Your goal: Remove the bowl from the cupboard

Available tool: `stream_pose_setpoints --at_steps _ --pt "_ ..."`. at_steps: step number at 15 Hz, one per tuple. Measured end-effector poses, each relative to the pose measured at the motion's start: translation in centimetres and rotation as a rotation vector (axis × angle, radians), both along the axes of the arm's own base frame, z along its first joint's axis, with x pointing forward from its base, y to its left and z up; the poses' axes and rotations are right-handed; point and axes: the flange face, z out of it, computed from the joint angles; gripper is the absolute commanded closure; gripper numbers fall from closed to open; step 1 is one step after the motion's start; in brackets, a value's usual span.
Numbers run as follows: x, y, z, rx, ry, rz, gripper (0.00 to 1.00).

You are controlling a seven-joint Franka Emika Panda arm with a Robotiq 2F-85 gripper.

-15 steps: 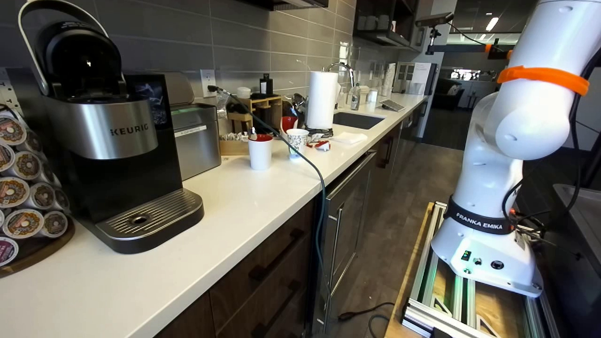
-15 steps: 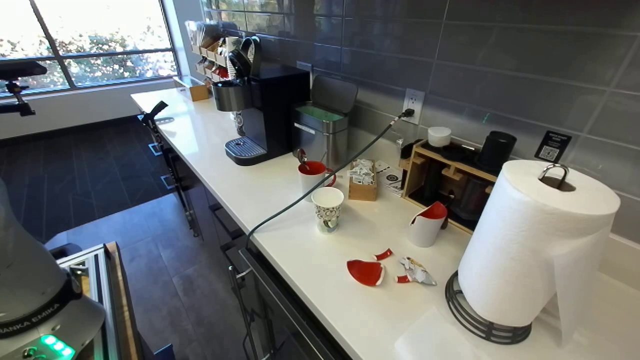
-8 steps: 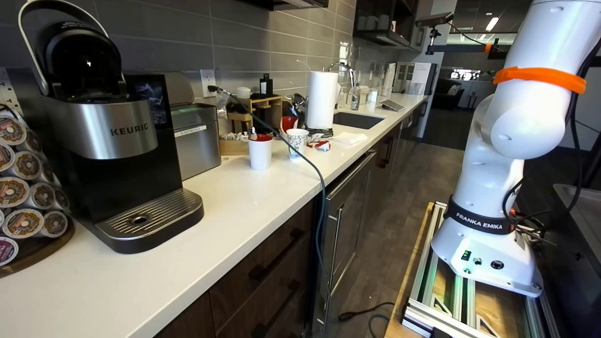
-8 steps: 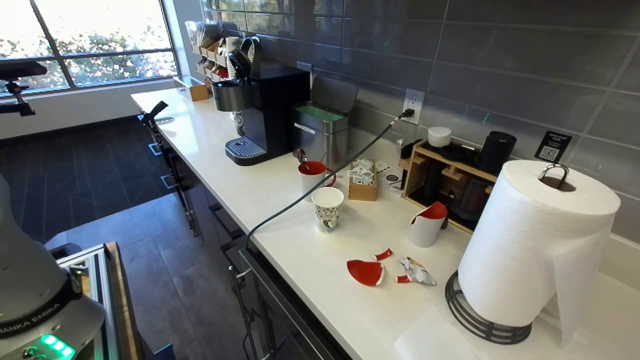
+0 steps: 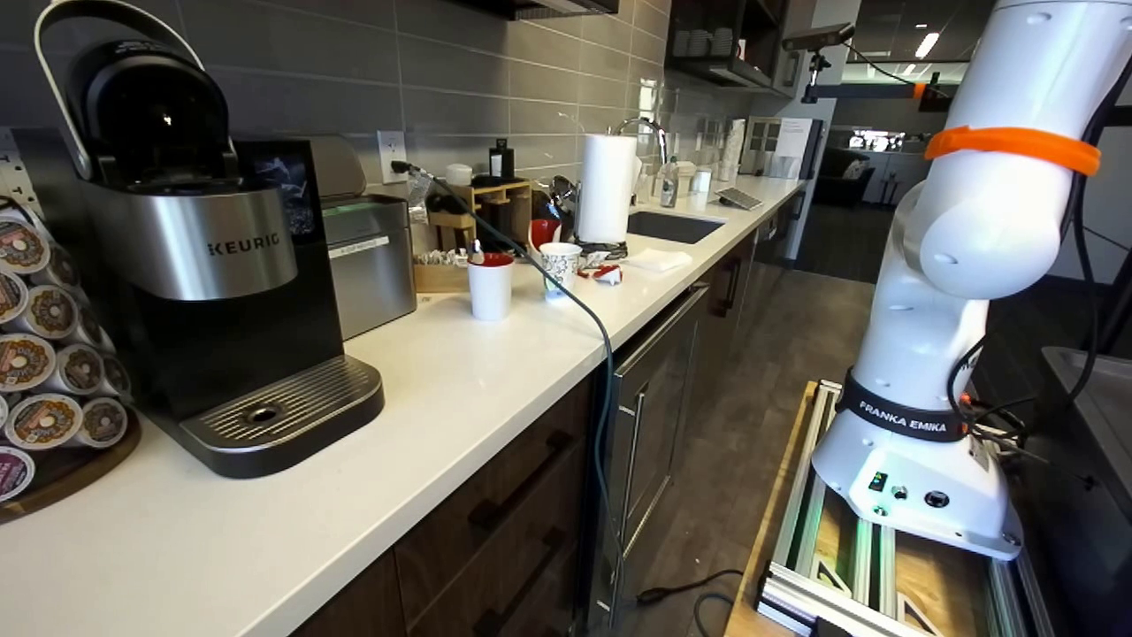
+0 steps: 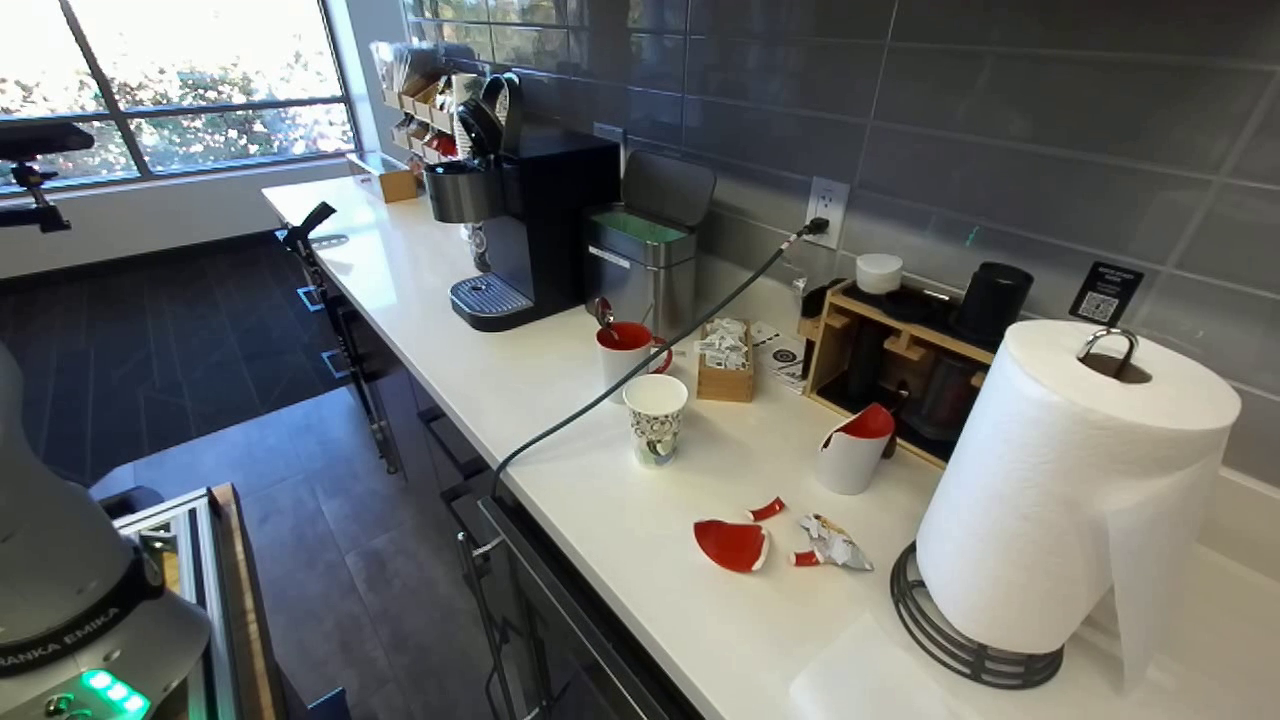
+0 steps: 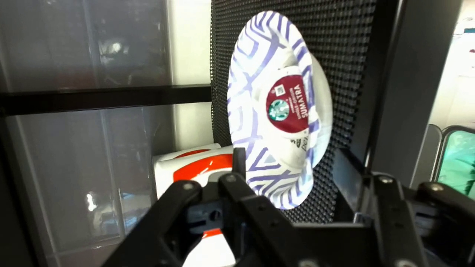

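In an exterior view, the lower edge of the dark grey overhead cupboard (image 5: 531, 8) shows at the top of the frame. The white jointed robot arm with an orange band (image 5: 982, 221) extends up and out of frame, consistent with work at shelf height.

In an exterior view, a white mug with red interior (image 6: 615, 352) stands upright on the smooth white counter (image 6: 600, 510), a metal spoon (image 6: 604, 314) leaning in it. A thick white paper-towel roll (image 6: 1070, 500) is held upright by its black wire stand (image 6: 1000, 668). The jaws show in neither exterior view.

In the wrist view, the small shallow white bowl with bluish-purple line patterning (image 7: 246, 118) is located on a black woven mesh liner (image 7: 345, 63), judged to be the cupboard's shelf covering. A white coffee pod with a maroon label (image 7: 287, 104) lies in it; the bowl seemingly serves as a pod holder. The black two-fingered gripper (image 7: 292, 163) has its jaws parted, nothing clasped; the bowl's lower part shows between them, contact not determinable. The spread is consistent with preparation to pinch the rim. Glossy white objects with red areas (image 7: 200, 165) just beside the bowl may restrict one side of the approach. Removal is assessed as not yet effected, the grasp being the step in hand; a tilted lift could spill the pod.
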Motion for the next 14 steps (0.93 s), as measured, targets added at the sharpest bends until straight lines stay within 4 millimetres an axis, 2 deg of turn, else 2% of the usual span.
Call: stream_pose_setpoints --at_steps 3,4,5,6,7,11,14 --pt "0.5 0.1 -0.5 -0.01 0.01 0.0 0.79" --pt "0.7 0.2 -0.7 -0.015 0.014 -0.001 0.95" --pt "0.8 0.2 -0.9 -0.018 0.018 -0.001 0.93" --pt "0.9 0.2 -1.0 -0.022 0.021 -0.001 0.99" --pt "1.0 0.3 -1.1 -0.024 0.024 -0.002 1.0" --pt "1.3 0.1 -1.5 -0.034 0.032 -0.007 0.99" --pt "1.0 -0.2 -1.0 -0.034 0.024 -0.012 0.99"
